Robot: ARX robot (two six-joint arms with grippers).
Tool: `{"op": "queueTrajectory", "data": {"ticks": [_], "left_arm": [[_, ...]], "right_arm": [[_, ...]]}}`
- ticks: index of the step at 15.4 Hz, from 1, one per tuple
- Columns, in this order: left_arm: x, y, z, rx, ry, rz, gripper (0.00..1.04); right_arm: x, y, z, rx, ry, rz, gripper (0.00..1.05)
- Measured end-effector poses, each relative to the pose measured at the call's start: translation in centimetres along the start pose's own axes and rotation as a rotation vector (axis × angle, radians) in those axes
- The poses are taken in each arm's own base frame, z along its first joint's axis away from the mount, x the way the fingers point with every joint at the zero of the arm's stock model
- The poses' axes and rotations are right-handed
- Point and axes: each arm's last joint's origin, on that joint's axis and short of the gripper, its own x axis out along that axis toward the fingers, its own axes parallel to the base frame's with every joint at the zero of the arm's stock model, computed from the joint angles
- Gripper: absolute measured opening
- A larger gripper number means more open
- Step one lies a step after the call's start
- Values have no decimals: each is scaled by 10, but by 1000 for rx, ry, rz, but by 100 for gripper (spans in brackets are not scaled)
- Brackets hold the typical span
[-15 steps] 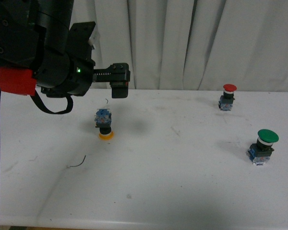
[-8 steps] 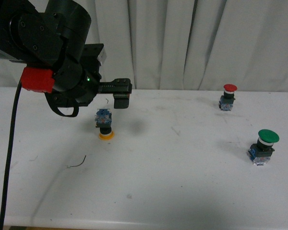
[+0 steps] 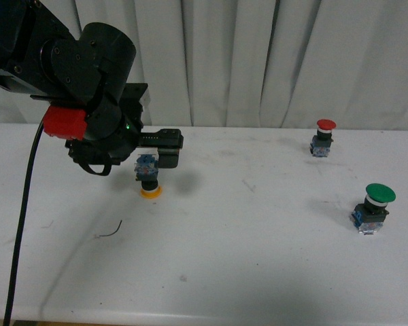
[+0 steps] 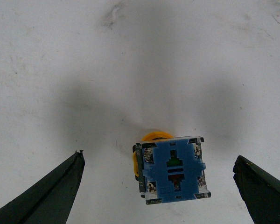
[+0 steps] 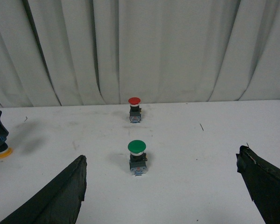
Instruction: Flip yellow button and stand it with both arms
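Desk (image 3: 258, 258) white, pale curtain (image 3: 258, 61) behind its far edge. Yellow button (image 3: 148, 178) stands upside down in the left half of the desk, nearer the far edge than the near one: cap flat on the surface, blue block on top. My left gripper (image 3: 156, 156) hangs right over it, spread wide. In the left wrist view the yellow button (image 4: 172, 170) sits between the two black fingers (image 4: 51, 196) of the left gripper (image 4: 158, 157), clear gap on each side, no contact. Left arm has a red patch (image 3: 64, 122) and a lit green light (image 3: 127, 125).

My right gripper (image 5: 161, 156) is spread too, holding nothing, out of the front view. Its camera looks across the desk at the green button (image 5: 137, 156) and the red button (image 5: 134, 108), both upright.

Red button (image 3: 324, 138) near the far edge, right side. Green button (image 3: 374, 207) close to the right edge, nearer the front than the red one, well apart from it. Thin dark scrap (image 3: 109, 231) lies just in front and to the left of the yellow button.
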Motion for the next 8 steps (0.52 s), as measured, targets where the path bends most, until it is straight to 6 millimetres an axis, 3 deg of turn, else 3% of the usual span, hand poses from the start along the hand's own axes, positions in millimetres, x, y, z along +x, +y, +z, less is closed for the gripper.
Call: {"op": "queueTrajectory", "data": {"ticks": [5,8], "left_arm": [[9,-1,-3,10,16,2,98],[9,-3,-2,11,11,5,67]], "right_arm": [[0,0,0,0,0,0,98],[0,0,0,0,0,0,98]]}}
